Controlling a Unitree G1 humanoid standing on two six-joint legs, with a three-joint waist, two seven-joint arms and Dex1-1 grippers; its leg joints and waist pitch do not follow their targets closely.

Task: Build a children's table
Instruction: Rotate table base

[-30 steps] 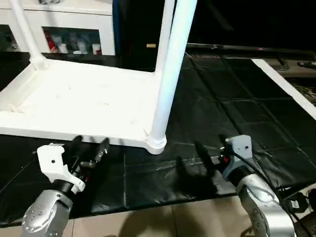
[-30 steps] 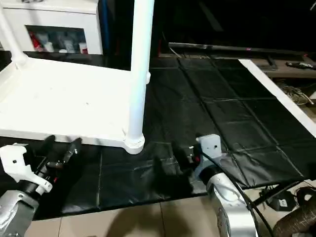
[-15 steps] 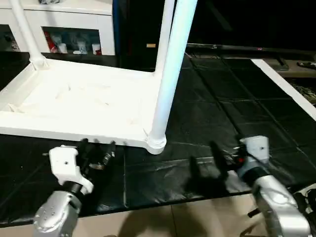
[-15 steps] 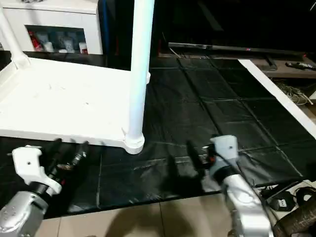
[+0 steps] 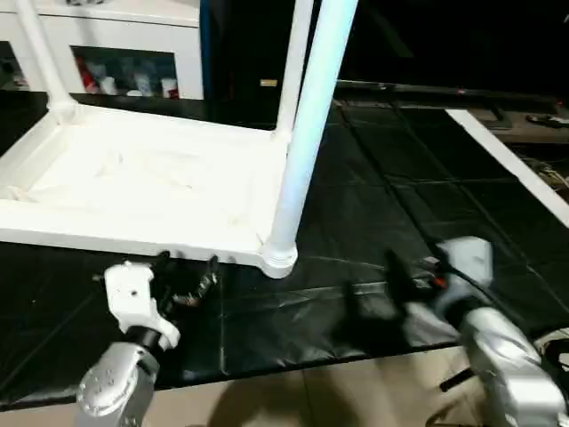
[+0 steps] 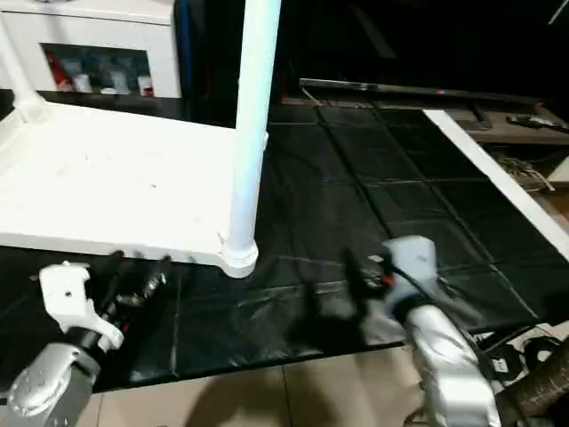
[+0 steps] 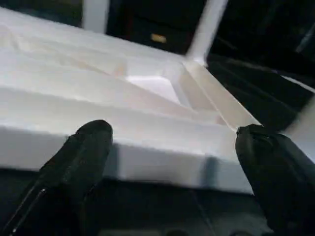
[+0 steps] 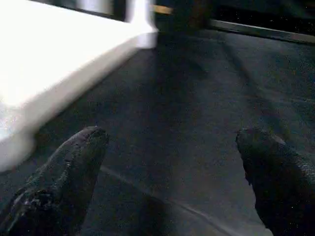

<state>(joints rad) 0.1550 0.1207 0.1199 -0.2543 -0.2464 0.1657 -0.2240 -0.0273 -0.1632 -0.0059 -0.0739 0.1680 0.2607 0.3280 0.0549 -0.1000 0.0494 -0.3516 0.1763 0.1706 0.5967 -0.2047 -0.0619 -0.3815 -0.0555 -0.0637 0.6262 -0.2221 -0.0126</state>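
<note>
From the head camera, the tabletop (image 5: 133,191) lies upside down on the black mat (image 5: 400,205), near its left edge, with three legs (image 5: 307,133) standing in corner sockets. The left gripper (image 5: 185,276) and right gripper (image 5: 373,298) both gape wide and empty, the left just short of the near rim, the right over bare mat. In the left wrist view the fingers (image 7: 81,162) frame that rim. The fourth leg looks outstanding; next it must be found and socketed.

One white upturned tabletop (image 5: 142,191), three white legs (image 5: 307,133) standing up from its corner sockets, two grippers with black jaws, left gripper (image 5: 185,271) and right gripper (image 5: 373,289), one black mat (image 5: 400,205), one white cabinet (image 5: 116,44) behind
</note>
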